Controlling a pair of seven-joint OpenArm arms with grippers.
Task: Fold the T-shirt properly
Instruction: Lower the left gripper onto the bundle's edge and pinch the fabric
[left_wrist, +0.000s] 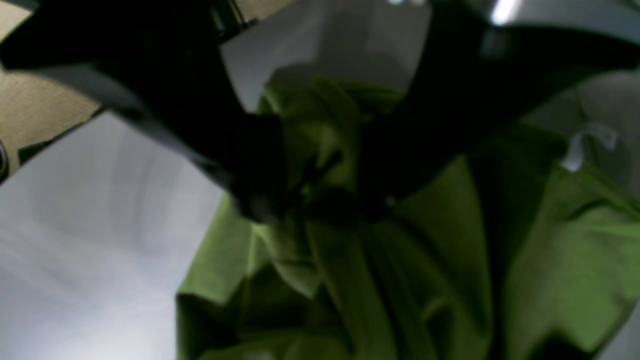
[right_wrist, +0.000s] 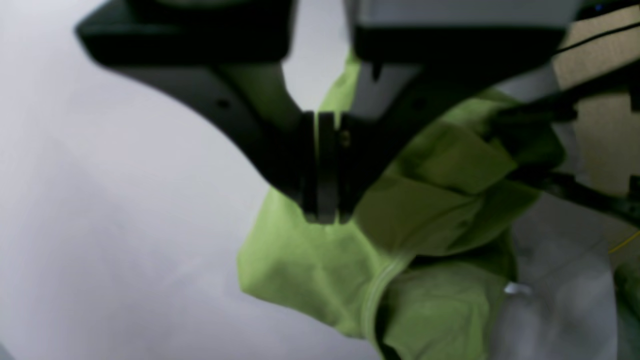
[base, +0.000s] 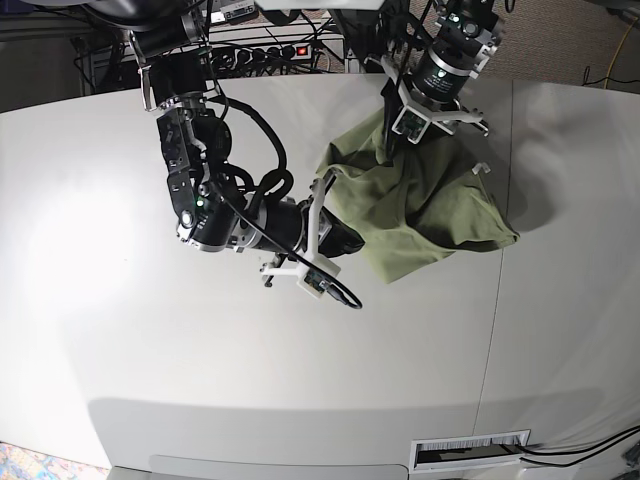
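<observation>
The green T-shirt (base: 430, 210) lies crumpled right of the table's middle. My left gripper (base: 393, 130) comes down on its far edge. In the left wrist view the left gripper (left_wrist: 320, 200) has its dark fingers (left_wrist: 260, 170) partly apart, with a bunched fold of the T-shirt (left_wrist: 440, 250) between them; blur hides whether they pinch it. My right gripper (base: 345, 240) sits at the shirt's near-left edge. In the right wrist view the right gripper (right_wrist: 325, 215) has its pads pressed together, and the T-shirt (right_wrist: 310, 270) fans out from the tips.
The white table (base: 150, 330) reaches far to the left and front. A seam (base: 503, 260) runs down the table on the right. A vent slot (base: 470, 452) sits at the front edge. Cables and a power strip (base: 270, 45) lie behind the table.
</observation>
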